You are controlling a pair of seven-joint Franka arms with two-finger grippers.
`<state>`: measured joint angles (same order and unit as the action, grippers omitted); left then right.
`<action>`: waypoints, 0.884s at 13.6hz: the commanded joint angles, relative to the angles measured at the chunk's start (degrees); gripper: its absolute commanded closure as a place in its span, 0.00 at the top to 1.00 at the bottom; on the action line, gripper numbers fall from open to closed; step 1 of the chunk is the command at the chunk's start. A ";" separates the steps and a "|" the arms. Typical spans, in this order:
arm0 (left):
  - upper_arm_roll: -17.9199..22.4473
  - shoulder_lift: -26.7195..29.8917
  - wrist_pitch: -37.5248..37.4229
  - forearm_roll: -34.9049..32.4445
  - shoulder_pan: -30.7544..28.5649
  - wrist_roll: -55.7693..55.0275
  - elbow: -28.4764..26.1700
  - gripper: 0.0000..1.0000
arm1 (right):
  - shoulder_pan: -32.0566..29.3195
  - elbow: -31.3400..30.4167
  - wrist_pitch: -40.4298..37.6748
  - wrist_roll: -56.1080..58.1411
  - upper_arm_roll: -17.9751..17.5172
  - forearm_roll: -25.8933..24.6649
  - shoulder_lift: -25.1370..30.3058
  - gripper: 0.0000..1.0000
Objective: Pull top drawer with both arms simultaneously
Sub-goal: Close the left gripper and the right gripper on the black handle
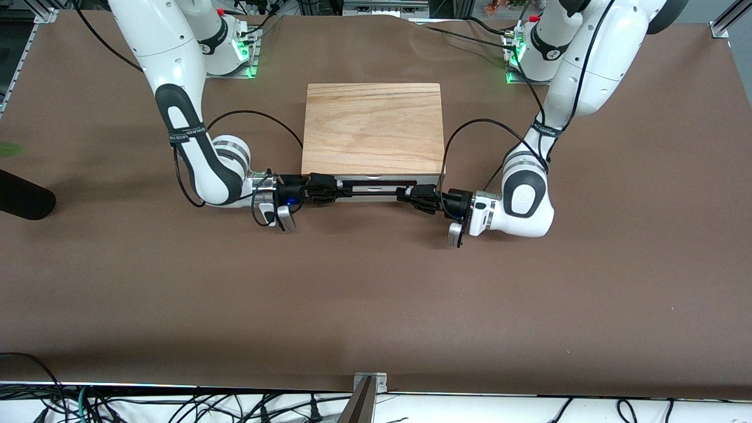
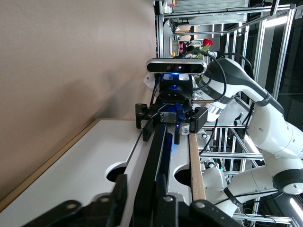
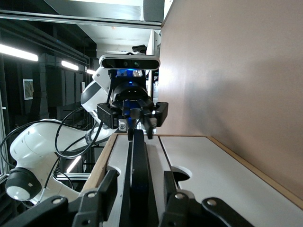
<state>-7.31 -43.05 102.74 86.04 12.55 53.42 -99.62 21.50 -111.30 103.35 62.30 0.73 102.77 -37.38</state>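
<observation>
The top drawer (image 1: 376, 180) shows as a white front panel under the cabinet's wood top slab (image 1: 373, 126) and looks pushed in. Its thin black bar handle (image 1: 373, 188) runs along the front. My right gripper (image 1: 341, 190) is at the handle's end toward the right arm. In the right wrist view (image 3: 137, 185) it is open, with gaps on both sides of the bar (image 3: 137, 156). My left gripper (image 1: 406, 195) straddles the handle's other end. In the left wrist view (image 2: 140, 187) it is narrower, with one finger (image 2: 161, 185) against the bar and the other a little off it.
The second white front panel (image 2: 85, 161) lies below the top drawer, down to the brown table (image 1: 376, 294). Both forearms lie low over the table, level with the cabinet front. A dark object (image 1: 23, 197) sits at the table edge toward the right arm's end.
</observation>
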 commanded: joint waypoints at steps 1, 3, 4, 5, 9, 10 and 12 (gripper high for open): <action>-0.07 1.74 0.36 1.68 -0.24 4.58 -2.94 0.00 | 0.12 -0.32 -0.07 1.60 -0.12 1.47 0.03 0.15; -0.07 1.74 0.36 1.68 -0.24 5.12 -3.29 0.00 | 0.12 0.03 0.01 1.51 -0.12 1.47 -0.06 0.06; -0.07 1.74 0.36 1.68 -0.16 5.12 -3.21 0.00 | 0.03 0.47 0.01 1.42 -0.12 1.47 -0.06 0.05; -0.07 1.57 0.36 1.68 -0.24 5.03 -2.86 0.00 | -0.14 0.82 -0.07 0.99 -0.12 1.47 -0.06 0.04; 0.10 0.34 0.62 1.68 -1.12 3.19 1.35 0.00 | -0.41 6.17 0.45 0.63 -0.03 1.38 -3.21 0.04; 0.19 -0.53 0.62 1.07 -1.65 2.14 3.28 0.00 | -0.50 7.93 0.54 0.46 0.06 1.38 -4.53 0.04; 0.36 -2.82 0.71 0.89 -1.91 -0.40 7.84 0.00 | -0.67 12.23 0.63 -0.85 0.41 1.38 -6.55 0.04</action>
<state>-7.21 -43.97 103.43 86.81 11.97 56.09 -97.26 21.15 -106.58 102.75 62.22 1.04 102.86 -39.98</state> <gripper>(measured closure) 0.811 0.828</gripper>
